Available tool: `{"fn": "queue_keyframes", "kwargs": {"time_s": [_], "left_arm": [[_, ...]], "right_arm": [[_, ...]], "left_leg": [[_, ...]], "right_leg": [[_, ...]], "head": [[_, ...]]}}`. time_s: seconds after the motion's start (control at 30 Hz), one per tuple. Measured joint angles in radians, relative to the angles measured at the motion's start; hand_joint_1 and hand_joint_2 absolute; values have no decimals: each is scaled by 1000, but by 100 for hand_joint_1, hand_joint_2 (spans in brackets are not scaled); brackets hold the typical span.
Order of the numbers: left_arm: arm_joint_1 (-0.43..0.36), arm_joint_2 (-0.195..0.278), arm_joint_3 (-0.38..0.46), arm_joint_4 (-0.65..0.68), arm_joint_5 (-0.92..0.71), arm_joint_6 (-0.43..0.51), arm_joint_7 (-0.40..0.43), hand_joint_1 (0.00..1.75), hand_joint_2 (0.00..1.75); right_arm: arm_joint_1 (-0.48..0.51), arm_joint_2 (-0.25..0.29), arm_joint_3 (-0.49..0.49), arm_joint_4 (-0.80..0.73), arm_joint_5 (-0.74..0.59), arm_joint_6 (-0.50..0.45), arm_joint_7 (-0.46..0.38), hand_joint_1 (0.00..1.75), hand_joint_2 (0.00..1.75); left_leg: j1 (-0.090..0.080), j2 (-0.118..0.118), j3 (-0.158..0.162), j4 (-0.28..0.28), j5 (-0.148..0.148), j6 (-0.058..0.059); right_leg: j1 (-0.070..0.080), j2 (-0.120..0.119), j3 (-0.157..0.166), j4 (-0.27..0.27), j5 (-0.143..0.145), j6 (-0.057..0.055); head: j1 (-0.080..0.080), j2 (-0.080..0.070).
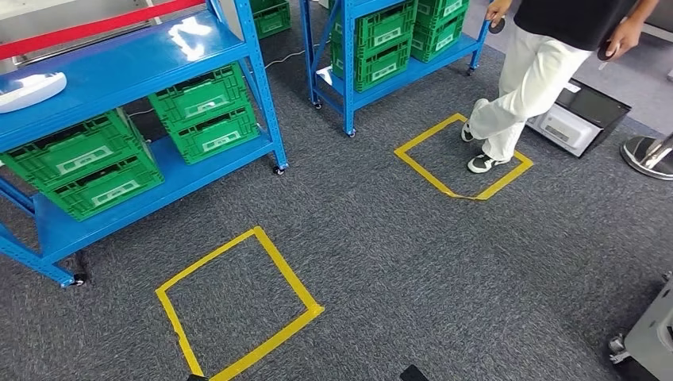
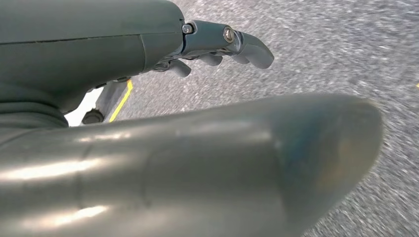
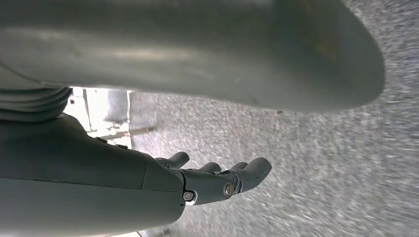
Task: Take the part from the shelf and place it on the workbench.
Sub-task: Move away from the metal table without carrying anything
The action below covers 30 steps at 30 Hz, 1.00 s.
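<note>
Both the left hand (image 2: 217,49) and right hand (image 3: 217,180) hang empty over carpet, fingers loosely apart; the white part (image 1: 28,89) lies well ahead on the blue shelf (image 1: 143,59), so approach squarely before reaching.

My head camera looked forward and down from high up across the grey carpet (image 1: 413,262), taking in the blue shelf (image 1: 119,71) at some distance. Each wrist camera sat close behind its own hand, the left hand (image 2: 217,47) and right hand (image 3: 217,180), facing down at the same carpet, which all three views shared.
</note>
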Motion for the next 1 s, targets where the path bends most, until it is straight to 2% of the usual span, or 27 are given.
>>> {"fn": "queue_keyframes", "kwargs": {"time_s": [0.03, 0.1, 0.13, 0.17, 0.2, 0.23, 0.3, 0.33, 0.37, 0.4, 0.43, 0.47, 0.5, 0.53, 0.57, 0.6, 0.63, 0.67, 0.73, 0.77, 0.8, 0.87, 0.9, 0.93, 0.97, 1.0], "left_arm": [[0, 0, 0, 0, -3, 0, -2, 0, 0], [-6, 0, 0, 0, -8, 1, -8, 0, 0], [-10, -1, 0, 0, -10, 2, -11, 0, 0], [-13, -2, 0, 0, -11, 3, -14, 0, 0], [-14, -2, 0, 0, -11, 4, -16, 0, 0], [-14, -3, 0, 0, -11, 4, -18, 0, 0], [-15, -5, 0, 0, -11, 6, -21, 0, 0], [-16, -7, 0, 0, -12, 7, -23, 0, 0], [-18, -8, 0, 0, -12, 8, -25, 0, 0], [-18, -9, 0, 0, -12, 9, -26, 0, 0], [-17, -10, 0, 0, -13, 10, -27, 0, 0], [-15, -10, 0, 0, -13, 11, -27, 0, 0], [-14, -10, 0, 0, -13, 12, -26, 0, 0], [-13, -10, 0, 0, -13, 13, -26, 0, 0], [-14, -10, 0, 0, -13, 13, -25, 0, 0], [-15, -11, 0, 0, -14, 14, -25, 0, 0], [-15, -11, 0, 0, -14, 14, -25, 0, 0], [-15, -11, 0, 0, -14, 15, -25, 0, 0], [-14, -10, 0, 0, -15, 15, -24, 0, 0], [-13, -10, 0, 0, -15, 16, -24, 0, 0], [-13, -9, 0, 0, -15, 16, -24, 0, 0], [-15, -10, 0, 0, -15, 17, -23, 0, 0], [-16, -10, 0, 0, -15, 17, -23, 0, 0], [-15, -10, 0, 0, -15, 17, -23, 0, 0], [-14, -10, 0, 0, -15, 17, -23, 0, 0], [-13, -10, 0, 0, -15, 17, -23, 0, 0]], "right_arm": [[-2, 0, 0, 0, -2, -2, -3, 0, 0], [-4, 1, 0, 0, -8, -7, -9, 0, 0], [-5, 1, 0, 0, -10, -10, -10, 0, 0], [-6, 1, 0, 0, -12, -11, -11, 0, 0], [-6, 1, 0, 0, -14, -12, -11, 0, 0], [-7, 2, 0, 0, -15, -12, -10, 0, 0], [-9, 2, 0, 0, -16, -13, -5, 0, 0], [-9, 2, 0, 0, -16, -13, -3, 0, 0], [-9, 2, 0, 0, -16, -13, 0, 0, 0], [-8, 2, 0, 0, -16, -13, 2, 0, 0], [-6, 2, 0, 0, -16, -13, 3, 0, 0], [-5, 2, 0, 0, -16, -13, 2, 0, 0], [-5, 2, -1, 0, -16, -13, 1, 0, 0], [-6, 2, -1, 0, -17, -13, 0, 0, 0], [-8, 2, -1, 0, -17, -13, -1, 0, 0], [-9, 2, -1, 0, -17, -13, -1, 0, 0], [-11, 2, -1, 0, -17, -13, -2, 0, 0], [-12, 2, -1, 0, -17, -13, -2, 0, 0], [-15, 3, -2, 0, -18, -13, -1, 0, 0], [-16, 3, -2, 0, -18, -13, -2, 0, 0], [-17, 3, -2, 0, -18, -14, -3, 0, 0], [-16, 3, -2, 0, -18, -14, -4, 0, 0], [-15, 3, -2, 0, -19, -13, -4, 0, 0], [-14, 3, -3, 0, -20, -13, -6, 0, 0], [-14, 3, -4, 0, -21, -14, -10, 0, 0], [-15, 3, -5, 0, -23, -14, -15, 0, 0]], "left_leg": [[-2, 14, 38, -68, 35, 5], [-11, 63, 105, -197, 79, 19], [-15, 79, 121, -229, 85, 27], [-19, 81, 123, -239, 83, 33], [-20, 66, 122, -240, 85, 39], [-18, 54, 122, -243, 88, 43], [-10, 30, 125, -250, 94, 54], [-6, 19, 126, -253, 97, 58], [-5, 8, 125, -252, 97, 61], [-4, -5, 123, -252, 98, 63], [-4, -18, 123, -250, 98, 63], [-3, -33, 123, -249, 98, 63], [-2, -47, 123, -246, 98, 61], [-1, -61, 122, -243, 96, 59], [0, -73, 121, -238, 94, 54], [0, -85, 118, -233, 92, 47], [0, -94, 114, -230, 92, 40], [0, -104, 110, -230, 93, 32], [3, -115, 102, -235, 98, 17], [4, -100, 97, -229, 93, 12], [3, -75, 85, -207, 78, 7], [2, -21, 36, -101, 16, -1], [2, -10, 4, -33, -16, -5], [3, -7, -20, 20, -34, -7], [3, -5, -28, 41, -34, -7], [3, -4, -15, 22, -15, -6]], "right_leg": [[1, -11, 3, 0, -2, 1], [7, -32, 9, 1, -7, 8], [9, -41, 11, 2, -9, 12], [11, -52, 12, 2, -11, 16], [12, -63, 15, 1, -11, 21], [10, -59, 17, 3, -15, 27], [5, -13, 3, 45, -45, 39], [1, 20, -20, 95, -73, 44], [0, 41, -53, 161, -106, 47], [-2, 50, -88, 229, -131, 49], [-3, 53, -114, 275, -141, 51], [-4, 54, -123, 286, -129, 51], [-5, 57, -113, 254, -99, 51], [-8, 67, -85, 190, -58, 52], [-12, 90, -55, 120, -27, 52], [-14, 110, -30, 64, -7, 52], [-15, 125, -17, 31, 0, 51], [-14, 131, -13, 21, -2, 47], [-11, 111, -12, 15, 3, 33], [-11, 101, -11, 11, 5, 24], [-12, 89, -9, 6, 8, 16], [-10, 64, -7, 2, 7, 5], [-8, 50, -7, 3, 6, 2], [-7, 40, -7, 3, 5, 1], [-7, 31, -7, 3, 4, 1], [-6, 24, -6, 4, 3, 1]], "head": [[0, 0], [0, 0], [1, 0], [1, 0], [2, 0], [2, 0], [4, 0], [6, 0], [7, 0], [8, 0], [8, 0], [8, 0], [8, 0], [8, 0], [8, 0], [8, 0], [7, 0], [7, 0], [6, 0], [6, 0], [4, 0], [2, 0], [2, 0], [2, 0], [2, 0], [2, 0]]}}
